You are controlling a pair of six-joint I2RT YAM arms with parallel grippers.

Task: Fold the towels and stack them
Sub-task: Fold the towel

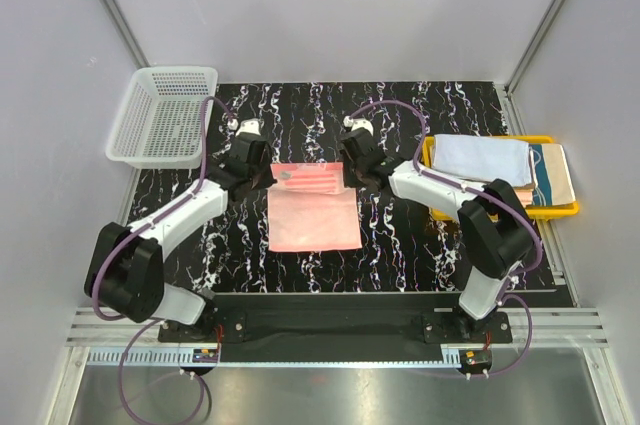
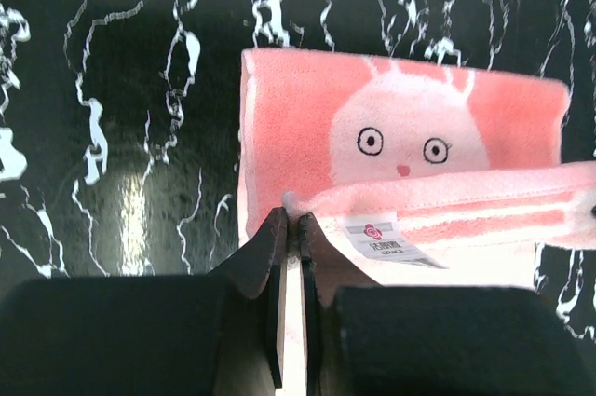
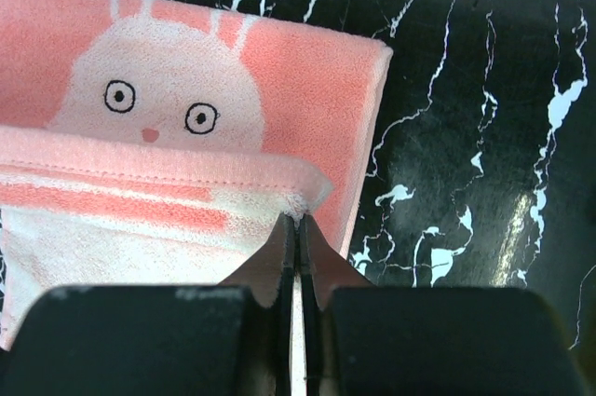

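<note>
Towel (image 1: 312, 220) in left gripper (image 2: 290, 221), right gripper (image 3: 298, 222)

Both my arms reach forward over the table, forearms angled inward toward each other. My left gripper (image 2: 289, 224) has its jaws almost together, and my right gripper (image 3: 298, 222) is pressed tight. Each seems to pinch a corner of the pink towel (image 1: 312, 220).

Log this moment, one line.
phase: fold | left gripper: shut on pink towel | right gripper: shut on pink towel | yellow tray: folded towels
</note>
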